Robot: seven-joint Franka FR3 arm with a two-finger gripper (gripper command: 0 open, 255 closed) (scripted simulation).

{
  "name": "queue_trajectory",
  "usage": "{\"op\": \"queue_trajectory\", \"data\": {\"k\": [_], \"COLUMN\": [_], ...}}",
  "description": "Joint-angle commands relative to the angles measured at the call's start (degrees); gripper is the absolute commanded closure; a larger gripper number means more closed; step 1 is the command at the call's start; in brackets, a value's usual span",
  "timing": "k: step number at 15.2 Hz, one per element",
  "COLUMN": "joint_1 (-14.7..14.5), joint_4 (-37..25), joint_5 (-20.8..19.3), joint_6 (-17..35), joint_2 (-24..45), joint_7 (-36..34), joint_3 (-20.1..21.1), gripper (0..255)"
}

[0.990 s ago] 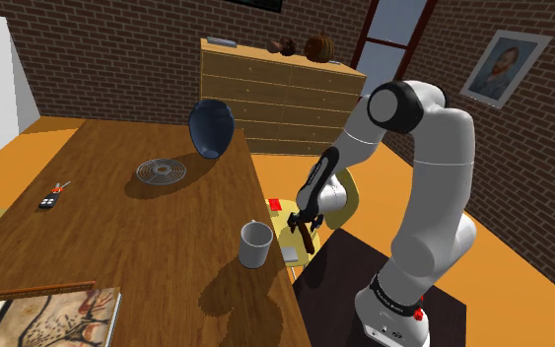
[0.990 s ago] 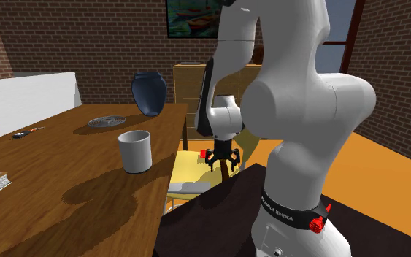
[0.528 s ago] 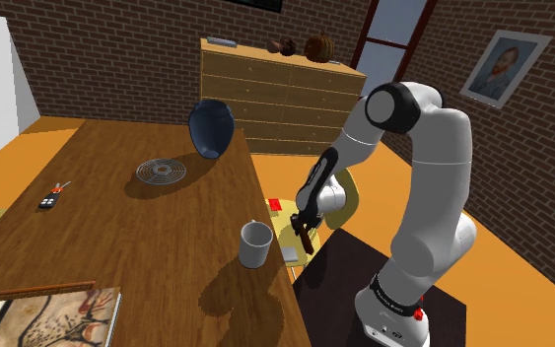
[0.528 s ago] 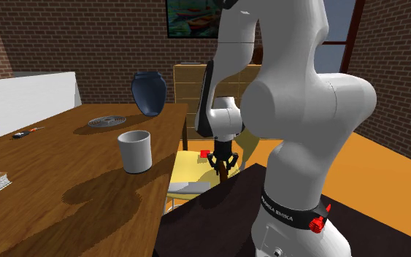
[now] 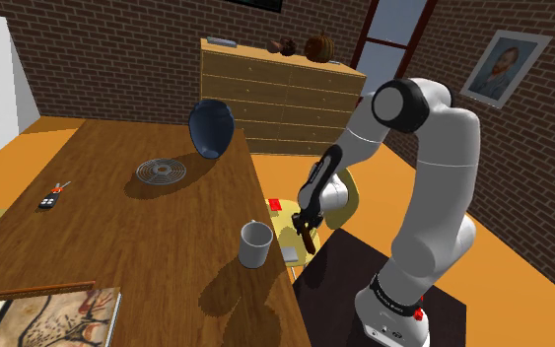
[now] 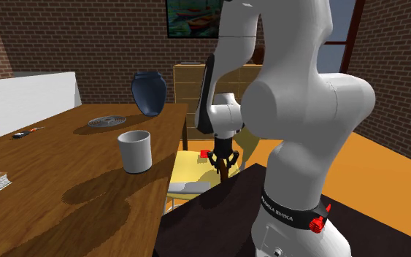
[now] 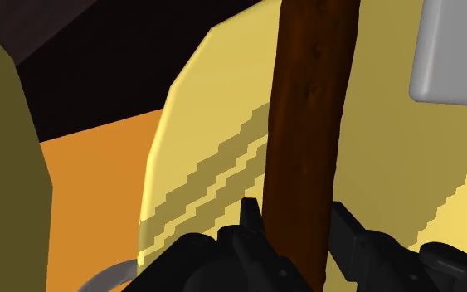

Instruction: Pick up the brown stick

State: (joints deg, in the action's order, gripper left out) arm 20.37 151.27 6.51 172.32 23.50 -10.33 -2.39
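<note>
Above yellow chair (image 7: 198, 108) | tool (image 6: 225, 159) clamped on brown stick (image 7: 310, 124) | earlier apart

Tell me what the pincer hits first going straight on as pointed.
Probably the yellow chair seat, met first by the far end of the brown stick clasped in the pincer; depth unclear.

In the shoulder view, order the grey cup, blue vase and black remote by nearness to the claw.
From the claw, shut on the brown stick:
1. grey cup, on the table edge beside it.
2. blue vase, at the table's far end.
3. black remote, across the table.
</note>
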Motion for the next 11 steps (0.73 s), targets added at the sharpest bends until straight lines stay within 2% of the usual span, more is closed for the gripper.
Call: {"op": "queue_trajectory", "data": {"k": [1, 11], "joint_1": [0.1, -1.57], "joint_4": [0.98, 3.17], "joint_5": [-0.2, -3.62], "joint_6": [-1.44, -8.97], "joint_2": [-2.93, -12.66], "joint_7": [-0.21, -2.76], "joint_3": [-1.31, -3.78], "gripper": [255, 255]}}
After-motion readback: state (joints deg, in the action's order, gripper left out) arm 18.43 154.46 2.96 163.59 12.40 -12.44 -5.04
